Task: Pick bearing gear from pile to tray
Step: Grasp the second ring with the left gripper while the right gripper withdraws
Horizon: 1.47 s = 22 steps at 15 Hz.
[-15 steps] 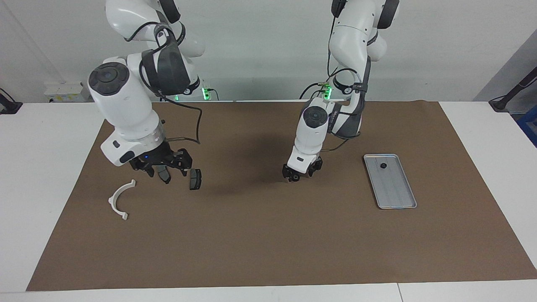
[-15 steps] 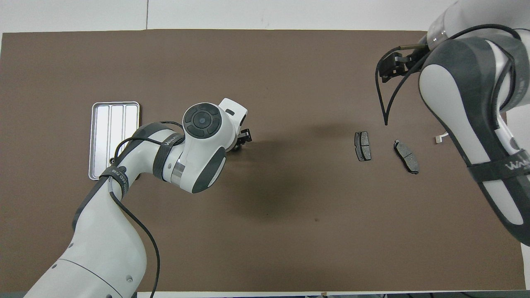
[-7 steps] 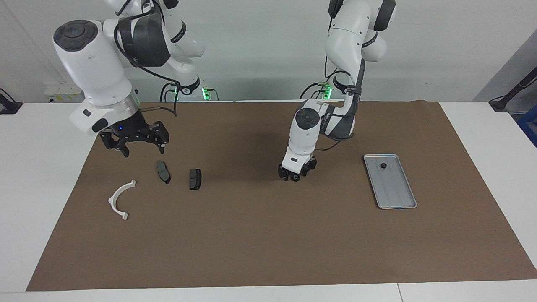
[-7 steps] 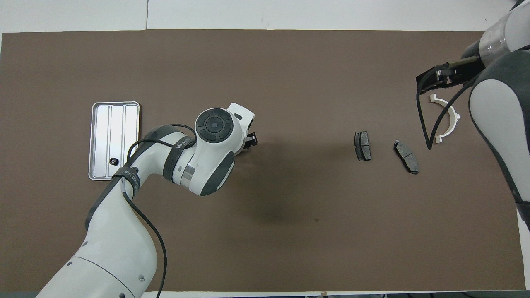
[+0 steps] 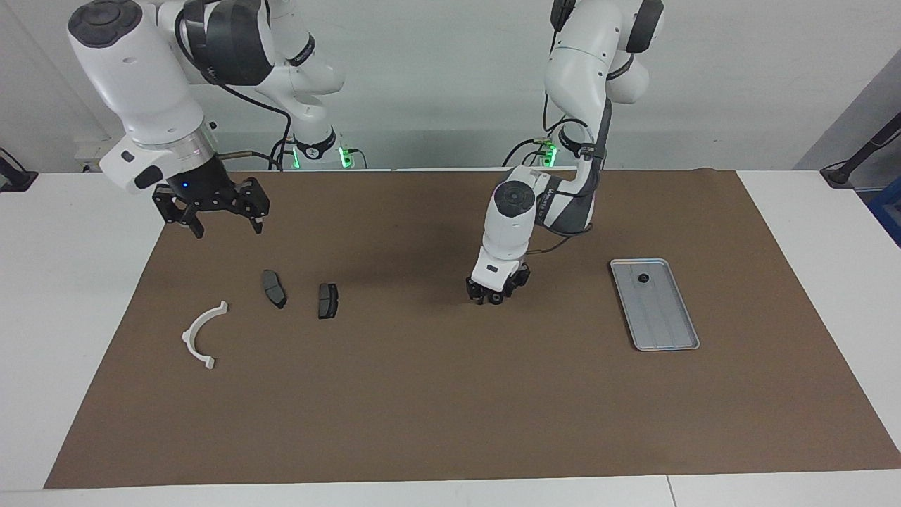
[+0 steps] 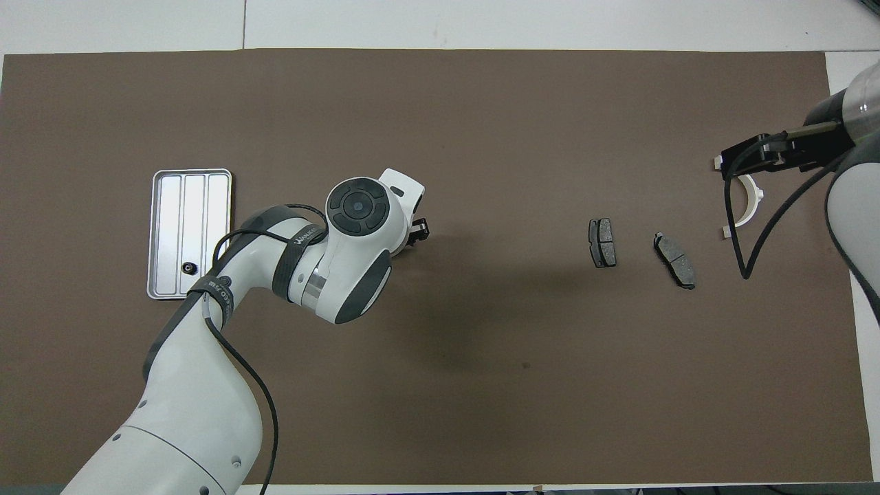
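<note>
The silver tray (image 5: 669, 331) (image 6: 165, 206) lies toward the left arm's end of the mat. One small black round bearing gear (image 5: 643, 278) (image 6: 187, 267) rests near the middle of its end nearest the robots. The pile, toward the right arm's end, is two dark brake pads (image 5: 274, 289) (image 6: 602, 243) and a white half-ring bracket (image 5: 200, 334) (image 6: 749, 203). My left gripper (image 5: 495, 296) (image 6: 414, 232) is down at the mat near its middle, and the wrist hides what lies under it. My right gripper (image 5: 227, 227) (image 6: 749, 155) hangs open and empty, high over the mat's edge by the bracket.
The brown mat (image 5: 450, 408) covers most of the white table. A cable loops down from the right wrist (image 6: 735, 227) beside the bracket. The left arm's forearm crosses over the tray's near corner in the overhead view.
The right gripper has lifted higher and swung toward its own end of the table. The left gripper has edged slightly toward the pile, staying low.
</note>
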Tool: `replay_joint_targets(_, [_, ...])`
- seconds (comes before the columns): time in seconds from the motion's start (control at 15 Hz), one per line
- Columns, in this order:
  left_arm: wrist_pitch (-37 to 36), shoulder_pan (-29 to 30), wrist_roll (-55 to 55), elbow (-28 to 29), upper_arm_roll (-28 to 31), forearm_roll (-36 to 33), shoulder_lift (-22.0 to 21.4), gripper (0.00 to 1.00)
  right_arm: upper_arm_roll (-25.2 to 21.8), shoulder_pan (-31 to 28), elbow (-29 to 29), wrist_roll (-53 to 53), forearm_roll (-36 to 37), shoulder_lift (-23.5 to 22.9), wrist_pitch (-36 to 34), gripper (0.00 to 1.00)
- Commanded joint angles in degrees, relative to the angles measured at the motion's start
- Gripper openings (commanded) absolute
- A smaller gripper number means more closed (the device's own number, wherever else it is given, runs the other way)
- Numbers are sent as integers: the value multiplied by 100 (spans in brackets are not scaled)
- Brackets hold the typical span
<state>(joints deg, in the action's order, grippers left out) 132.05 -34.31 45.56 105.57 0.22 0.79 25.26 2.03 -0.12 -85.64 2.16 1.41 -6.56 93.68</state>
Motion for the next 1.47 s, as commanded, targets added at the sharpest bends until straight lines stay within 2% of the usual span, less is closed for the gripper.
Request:
replay_joint_targets(0.0, [14,-50,112,-159,84,-70,181,66,-141,74,-593,144,-133,515,54,100])
replay_joint_targets(0.2, [32,-23,111,-168,84,-166,181,66,-395,328,-1164,126,-133,998,142,100])
replay_joint_targets(0.47, [49,-6,111,-168,136,-176,181,66,-432,364,-1473,109,-133,1482,133,100])
replay_joint_targets(0.53, [32,-6,120,-159,137,-184,181,58,-432,355,-1465,109,-133,1491,98,100])
replay_joint_targets(0.67, [6,-6,120,-159,145,-219,181,30,-423,285,-1456,152,-133,1500,54,100])
replay_joint_targets(0.87, [-4,-6,111,-159,233,-220,172,19,-414,214,-1464,144,-133,1491,18,100])
replay_joint_targets(1.0, [-21,12,111,-116,233,-220,146,7,-397,214,-1465,118,-133,1474,27,100])
replay_joint_targets(1.2, [-406,82,-28,-62,338,-228,-82,4,-379,171,-1456,74,-133,1430,45,100])
replay_joint_targets(1.4, [-916,599,-940,-19,356,-237,-451,4,-177,-14,-1377,91,-133,1281,80,100])
